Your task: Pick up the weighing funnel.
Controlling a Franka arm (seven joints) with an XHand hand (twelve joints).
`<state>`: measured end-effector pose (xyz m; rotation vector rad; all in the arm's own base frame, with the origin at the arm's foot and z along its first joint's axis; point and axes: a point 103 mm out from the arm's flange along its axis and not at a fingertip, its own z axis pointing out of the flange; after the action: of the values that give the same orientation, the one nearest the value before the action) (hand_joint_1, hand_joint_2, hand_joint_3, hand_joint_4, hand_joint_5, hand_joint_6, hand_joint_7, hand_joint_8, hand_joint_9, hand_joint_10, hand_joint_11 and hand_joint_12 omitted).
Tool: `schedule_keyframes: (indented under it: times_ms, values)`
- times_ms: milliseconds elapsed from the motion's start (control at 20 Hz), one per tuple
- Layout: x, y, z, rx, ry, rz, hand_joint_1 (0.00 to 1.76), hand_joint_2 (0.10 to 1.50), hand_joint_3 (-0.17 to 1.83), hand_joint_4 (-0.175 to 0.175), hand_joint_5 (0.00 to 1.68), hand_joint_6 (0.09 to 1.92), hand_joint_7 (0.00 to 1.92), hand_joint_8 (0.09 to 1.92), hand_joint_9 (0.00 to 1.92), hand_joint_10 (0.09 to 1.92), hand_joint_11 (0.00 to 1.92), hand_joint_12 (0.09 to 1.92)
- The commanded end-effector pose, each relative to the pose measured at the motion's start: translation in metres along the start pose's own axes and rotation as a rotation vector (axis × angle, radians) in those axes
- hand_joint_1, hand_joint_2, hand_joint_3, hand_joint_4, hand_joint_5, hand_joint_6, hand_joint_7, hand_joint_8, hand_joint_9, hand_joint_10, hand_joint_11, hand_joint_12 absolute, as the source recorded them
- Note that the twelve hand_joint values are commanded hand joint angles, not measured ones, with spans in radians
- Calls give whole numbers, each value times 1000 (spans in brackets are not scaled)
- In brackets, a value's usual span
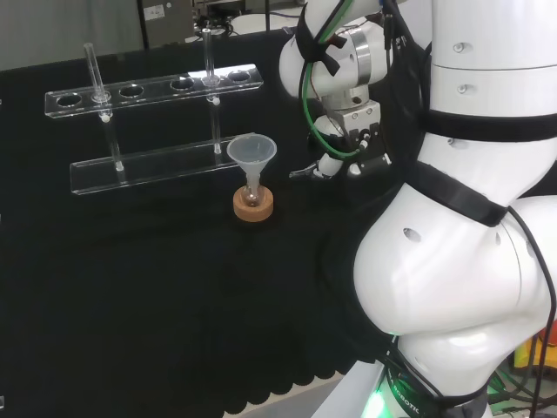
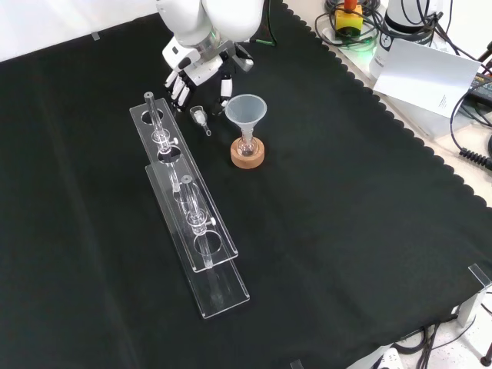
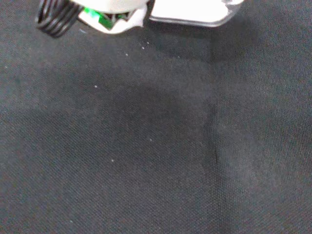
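In the front view the weighing funnel, a small clear scoop with a short stem, lies on the black cloth between the rack and the big funnel. The hand hangs just above and behind it. Its fingers point down on one side and its thumb on the other, all fairly straight and holding nothing. In the head view the hand sits right of the funnel, its fingertips low near the cloth. The wrist view looks at bare cloth past a blurred white part of the hand.
The big funnel stands in a small flask on a cork ring, close to the weighing funnel. A clear rack with empty holes runs along the cloth, also seen as the rack in the head view. Paper and cables lie past the scalloped cloth edge.
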<state>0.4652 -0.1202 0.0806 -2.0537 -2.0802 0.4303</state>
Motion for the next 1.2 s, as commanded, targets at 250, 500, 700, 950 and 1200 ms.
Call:
schedule_keyframes:
  times_ms: [250, 500, 700, 950, 1200]
  values:
    - [-2, 0, 5, 6, 29, 6, 948, 646, 645, -45, 629, 139, 507, 686, 707, 530, 385, 1293]
    - [-3, -1, 10, 7, 34, 2, 957, 633, 666, -37, 644, 324, 562, 669, 759, 495, 405, 1284]
    - [-4, -1, 10, 6, 28, -1, 959, 630, 673, -36, 602, 502, 581, 672, 783, 485, 419, 1288]
    - [-3, 0, 12, 1, 31, -5, 964, 626, 677, -36, 582, 576, 586, 679, 791, 486, 428, 1283]
    - [-3, 0, 13, -1, 31, -1, 965, 624, 684, -36, 570, 616, 589, 686, 793, 488, 431, 1283]
